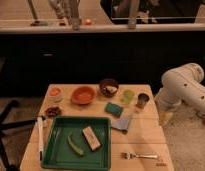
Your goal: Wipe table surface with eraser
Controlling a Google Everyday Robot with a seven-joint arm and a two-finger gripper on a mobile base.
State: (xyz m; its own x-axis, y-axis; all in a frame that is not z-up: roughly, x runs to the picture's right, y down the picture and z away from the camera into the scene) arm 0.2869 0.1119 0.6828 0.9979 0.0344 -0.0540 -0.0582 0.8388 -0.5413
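Note:
The eraser [91, 138], a pale-topped block with brown sides, lies inside the green tray [58, 150], to the right of a green vegetable [74, 144]. The tray sits on the front left of the light wooden table surface [141, 137]. My gripper [165, 119] hangs at the end of the white arm [183, 85], just off the table's right edge. It is well away from the eraser and holds nothing that I can see.
On the table stand an orange bowl [83, 95], a small orange dish [55, 92], a dark bowl [109, 87], a green cup [128, 96], a dark cup [142, 100] and a snack dish [53, 111]. A teal sponge [114, 108], a grey-blue cloth [123, 122], a fork [138, 156] and a white pen [40, 137] lie there too.

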